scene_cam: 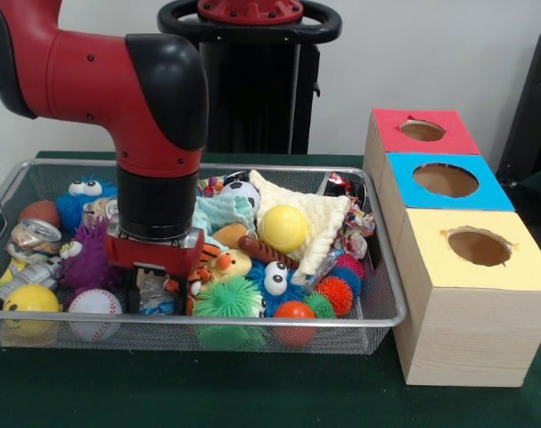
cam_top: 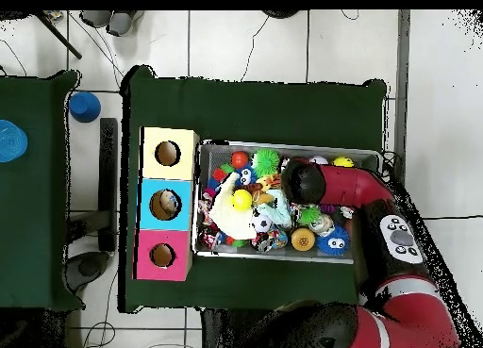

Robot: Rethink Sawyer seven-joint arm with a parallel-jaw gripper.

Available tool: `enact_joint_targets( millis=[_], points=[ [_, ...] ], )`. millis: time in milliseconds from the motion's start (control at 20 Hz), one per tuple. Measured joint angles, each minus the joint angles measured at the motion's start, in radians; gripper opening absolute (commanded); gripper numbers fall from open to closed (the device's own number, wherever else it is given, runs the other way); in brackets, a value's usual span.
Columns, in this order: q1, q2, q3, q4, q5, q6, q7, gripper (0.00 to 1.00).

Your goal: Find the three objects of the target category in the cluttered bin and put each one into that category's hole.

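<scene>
From the front we look closely across the tabletop (scene_cam: 252, 392) toward the robot's pedestal (scene_cam: 252, 80), whereas overhead we look straight down from farther away, both views sharing the bin (scene_cam: 388, 294) and boxes (cam_top: 167, 204).

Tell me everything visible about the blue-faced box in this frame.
The blue-faced box is a pale wooden box with a blue top face cut by one large round hole. It stands upright on the green table, in the middle of a row of three, flush against the red-faced box and the yellow-faced box, beside the wire-mesh bin. From overhead, something pale shows inside its hole.
</scene>
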Motion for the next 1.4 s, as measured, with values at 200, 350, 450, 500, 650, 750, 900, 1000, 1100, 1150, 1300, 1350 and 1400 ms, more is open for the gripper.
enact_joint_targets(
  millis=[200, 350, 450, 500, 650, 750, 900, 1000, 1100, 1150, 1300, 1350, 1400],
  points=[
    [0.000, -0.007, 0.001, -0.003, 0.000, 0.041, 0.000, 1.00],
    [0.000, -0.011, 0.001, -0.006, 0.000, 0.075, 0.000, 1.00],
    [0.000, -0.014, 0.002, -0.009, 0.000, 0.093, 0.000, 1.00],
    [0.000, -0.015, 0.002, -0.011, 0.000, 0.103, 0.000, 1.00],
    [0.000, -0.017, 0.004, -0.014, 0.000, 0.120, 0.000, 1.00],
    [0.000, -0.018, 0.005, -0.015, 0.000, 0.122, 0.000, 0.00],
    [0.000, -0.019, 0.005, -0.015, 0.000, 0.122, 0.000, 0.00],
    [0.000, -0.020, 0.005, -0.015, 0.000, 0.122, 0.000, 0.00],
    [0.001, -0.021, 0.005, -0.015, 0.000, 0.122, 0.000, 0.00],
    [0.001, -0.021, 0.005, -0.015, 0.000, 0.122, 0.000, 0.00],
    [0.001, -0.021, 0.005, -0.015, 0.000, 0.122, 0.000, 0.00],
    [0.001, -0.021, 0.005, -0.015, 0.000, 0.122, 0.000, 0.00],
    [0.001, -0.021, 0.005, -0.015, 0.000, 0.122, 0.000, 0.00]
  ],
)
